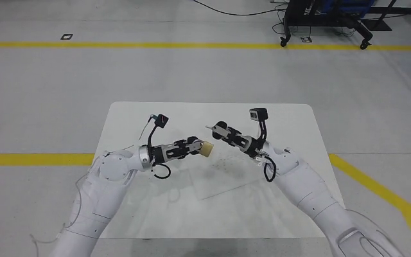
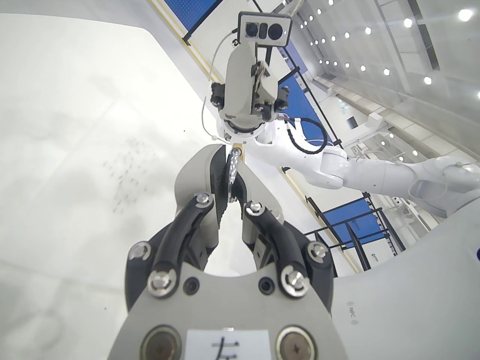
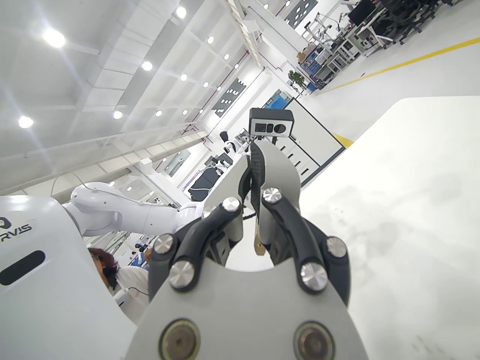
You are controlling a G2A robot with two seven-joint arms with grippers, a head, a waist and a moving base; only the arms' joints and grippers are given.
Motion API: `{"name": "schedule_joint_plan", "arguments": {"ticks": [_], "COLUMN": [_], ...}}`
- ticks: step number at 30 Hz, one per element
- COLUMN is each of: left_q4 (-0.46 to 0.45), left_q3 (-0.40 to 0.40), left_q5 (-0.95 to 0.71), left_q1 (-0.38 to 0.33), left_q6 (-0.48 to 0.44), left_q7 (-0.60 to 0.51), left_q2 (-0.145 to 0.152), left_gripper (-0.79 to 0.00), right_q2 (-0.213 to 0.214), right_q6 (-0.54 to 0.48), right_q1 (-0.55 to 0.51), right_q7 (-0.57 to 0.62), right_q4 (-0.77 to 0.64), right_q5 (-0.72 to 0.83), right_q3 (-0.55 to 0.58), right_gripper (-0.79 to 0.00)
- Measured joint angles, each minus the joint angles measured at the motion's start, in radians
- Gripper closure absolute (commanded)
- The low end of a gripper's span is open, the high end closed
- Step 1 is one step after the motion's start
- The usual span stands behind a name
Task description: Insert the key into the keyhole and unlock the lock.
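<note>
Left end effector (image 1: 195, 148) is clamping fully shut on the tan block-shaped lock (image 1: 205, 150). Right end effector (image 1: 218, 131) is pinching shut on the thin flat metal key (image 1: 208, 128). Both are hanging over the white table (image 1: 289, 128), nearer its far edge, with the key tip near the lock but apart from it. Risk, as I'm reading it: both parts are floating, so a slight misalignment is likely jamming the key or twisting it in the pinch. No containers in play.
</note>
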Motion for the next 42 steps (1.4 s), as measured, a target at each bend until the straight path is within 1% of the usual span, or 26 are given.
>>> {"name": "schedule_joint_plan", "arguments": {"ticks": [6, 9, 12, 14, 16, 19, 22, 24, 25, 26, 28, 29, 30, 32, 35, 42], "left_q4": [0.000, 0.004, -0.009, -0.022, -0.022, -0.021, -0.023, -0.037, -0.042, -0.045, -0.041, -0.034, -0.032, -0.026, -0.026, -0.027], "left_q3": [-0.012, -0.020, -0.018, -0.016, -0.016, -0.016, -0.014, -0.007, -0.003, 0.000, 0.000, 0.003, 0.004, 0.016, 0.020, 0.021], "left_q5": [0.007, 0.031, 0.111, 0.199, 0.226, 0.182, 0.178, 0.142, 0.109, 0.052, -0.042, -0.101, -0.131, -0.169, -0.149, -0.146], "left_q1": [0.010, 0.011, 0.010, 0.010, 0.010, 0.010, 0.012, 0.017, 0.016, 0.009, -0.008, -0.024, -0.037, -0.057, -0.068, -0.066], "left_q6": [0.018, 0.050, 0.100, 0.126, 0.126, 0.124, 0.128, 0.181, 0.223, 0.287, 0.378, 0.443, 0.484, 0.534, 0.551, 0.550], "left_q7": [0.069, 0.109, 0.168, 0.211, 0.208, 0.203, 0.205, 0.215, 0.212, 0.190, 0.142, 0.103, 0.081, 0.053, 0.084, 0.090], "left_q2": [0.001, 0.003, 0.003, 0.004, 0.004, 0.004, 0.003, -0.001, -0.003, -0.005, -0.008, -0.010, -0.011, -0.015, -0.016, -0.016], "left_gripper": [0.000, 0.000, 0.000, 0.000, 0.000, 0.000, 0.000, 0.000, 0.000, 0.000, 0.000, 0.000, 0.000, 0.000, 0.000, 0.000], "right_q2": [-0.012, -0.014, -0.013, -0.013, -0.013, -0.013, -0.013, -0.013, -0.013, -0.011, -0.005, 0.002, 0.008, 0.025, 0.038, 0.038], "right_q6": [-0.030, -0.052, -0.068, -0.072, -0.072, -0.071, -0.071, -0.071, -0.068, -0.059, -0.049, -0.050, -0.053, -0.064, -0.072, -0.071], "right_q1": [0.012, 0.013, 0.013, 0.011, 0.010, 0.010, 0.010, 0.010, 0.007, -0.003, -0.025, -0.044, -0.060, -0.107, -0.185, -0.174], "right_q7": [0.075, 0.093, 0.086, 0.066, 0.060, 0.061, 0.061, 0.061, 0.058, 0.048, 0.029, 0.017, 0.008, -0.022, -0.053, -0.052], "right_q4": [0.013, 0.021, 0.039, 0.048, 0.049, 0.048, 0.048, 0.048, 0.044, 0.034, 0.016, 0.001, -0.012, -0.053, -0.142, -0.128], "right_q5": [0.012, 0.027, 0.043, 0.055, 0.056, 0.056, 0.056, 0.056, 0.055, 0.045, 0.014, -0.013, -0.037, -0.103, -0.126, -0.123], "right_q3": [-0.033, -0.032, -0.016, -0.001, 0.004, 0.003, 0.003, 0.003, 0.004, 0.010, 0.030, 0.049, 0.067, 0.118, 0.166, 0.165], "right_gripper": [0.000, 0.000, 0.000, 0.000, 0.000, 0.000, 0.000, 0.000, 0.000, 0.000, 0.000, 0.000, 0.000, 0.000, 0.000, 0.000]}}
